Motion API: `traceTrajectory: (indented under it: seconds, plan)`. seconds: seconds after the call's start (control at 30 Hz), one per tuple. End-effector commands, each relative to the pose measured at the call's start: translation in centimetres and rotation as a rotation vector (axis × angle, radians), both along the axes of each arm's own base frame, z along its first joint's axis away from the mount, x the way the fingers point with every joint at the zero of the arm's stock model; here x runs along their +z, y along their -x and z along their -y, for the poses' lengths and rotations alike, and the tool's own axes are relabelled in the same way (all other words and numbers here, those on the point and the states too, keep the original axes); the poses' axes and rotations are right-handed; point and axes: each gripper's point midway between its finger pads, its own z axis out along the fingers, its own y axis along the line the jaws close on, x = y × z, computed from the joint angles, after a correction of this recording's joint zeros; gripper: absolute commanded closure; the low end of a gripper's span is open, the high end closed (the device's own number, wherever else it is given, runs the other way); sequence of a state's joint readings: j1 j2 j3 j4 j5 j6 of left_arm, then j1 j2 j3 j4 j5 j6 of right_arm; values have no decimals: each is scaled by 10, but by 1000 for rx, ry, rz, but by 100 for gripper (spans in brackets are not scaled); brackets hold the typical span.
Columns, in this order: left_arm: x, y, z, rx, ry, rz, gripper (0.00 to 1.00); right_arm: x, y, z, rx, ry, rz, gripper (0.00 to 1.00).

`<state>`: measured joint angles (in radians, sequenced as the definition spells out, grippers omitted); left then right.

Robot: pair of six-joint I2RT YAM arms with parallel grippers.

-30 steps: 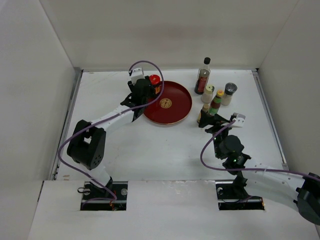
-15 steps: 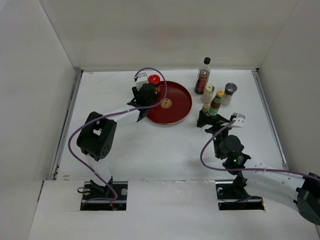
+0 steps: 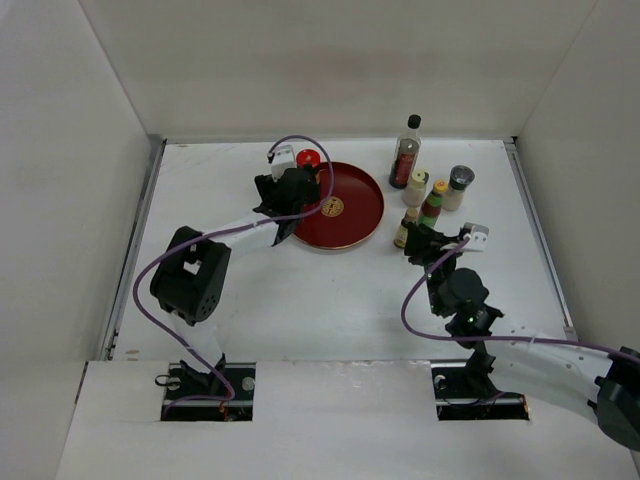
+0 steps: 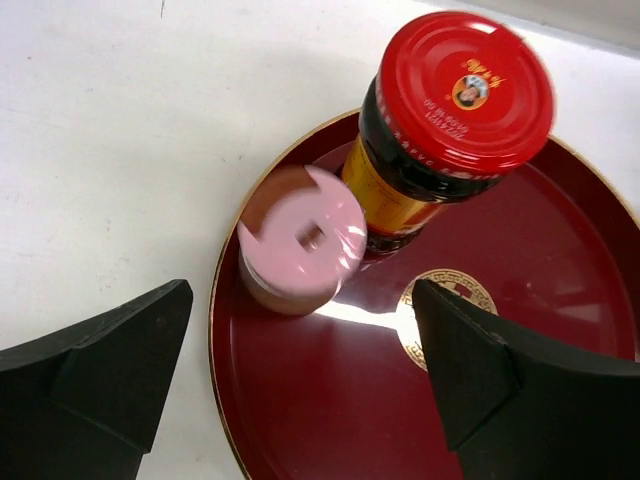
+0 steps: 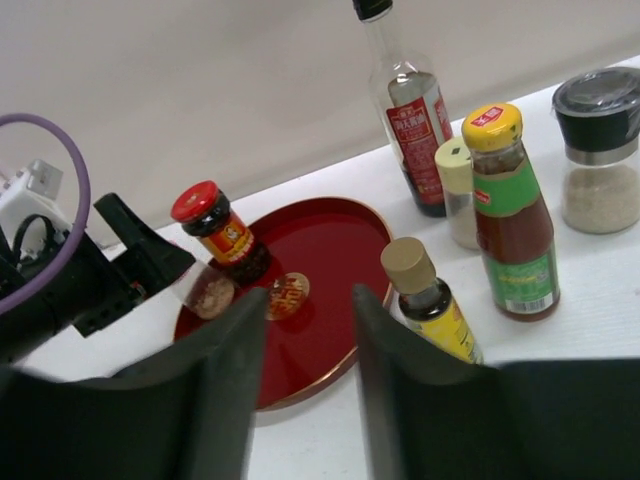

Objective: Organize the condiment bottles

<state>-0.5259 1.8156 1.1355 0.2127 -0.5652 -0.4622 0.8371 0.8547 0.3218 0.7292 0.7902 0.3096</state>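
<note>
In the left wrist view a red-capped jar point(image 4: 455, 100) and a small pink-capped jar point(image 4: 303, 238) stand side by side on the round red plate point(image 4: 330, 400). My left gripper point(image 4: 300, 370) is open and empty, just short of the pink-capped jar. In the top view it point(image 3: 292, 198) hangs over the plate's left edge. My right gripper point(image 5: 305, 390) is open and empty, with a tan-capped bottle point(image 5: 425, 285) just right of its right finger. Behind stand a cream-capped shaker point(image 5: 458, 190), a yellow-capped bottle point(image 5: 505, 210), a tall black-capped bottle point(image 5: 405, 100) and a grey-capped grinder point(image 5: 600, 150).
The red plate point(image 3: 350, 215) lies at the table's back middle. The five-bottle group point(image 3: 430, 190) stands just right of it. White walls close in the table on three sides. The right gripper point(image 3: 420, 240) is by the tan-capped bottle point(image 3: 403, 232).
My right gripper has stayed by the tan-capped bottle. My left arm has swung its elbow in, and its gripper stays over the plate's left edge.
</note>
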Motion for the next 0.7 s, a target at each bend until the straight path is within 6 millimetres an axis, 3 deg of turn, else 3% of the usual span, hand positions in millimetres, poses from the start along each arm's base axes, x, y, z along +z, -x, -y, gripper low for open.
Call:
traceTrajectory:
  seconds: [0.0,0.1,0.23,0.3,0.43,0.57,0.67]
  plan:
    - [72,5,4,-11,92,173,5,35,3,-3,30,-56,55,65]
    - [99,27,2,-29,138,241,5,41,8,-2,44,-60,50,78]
    - [121,69,-14,-35,220,334,7,39,6,-1,38,-36,22,77]
    - [119,91,-25,-34,268,354,12,34,0,-1,25,-14,-9,69]
    - [84,133,-41,-42,345,324,14,20,-14,-3,9,59,-83,48]
    - [69,140,-59,-37,354,304,13,15,-22,-3,26,64,-116,32]
    - [62,150,-47,-97,400,283,21,21,-25,8,-5,82,-131,22]
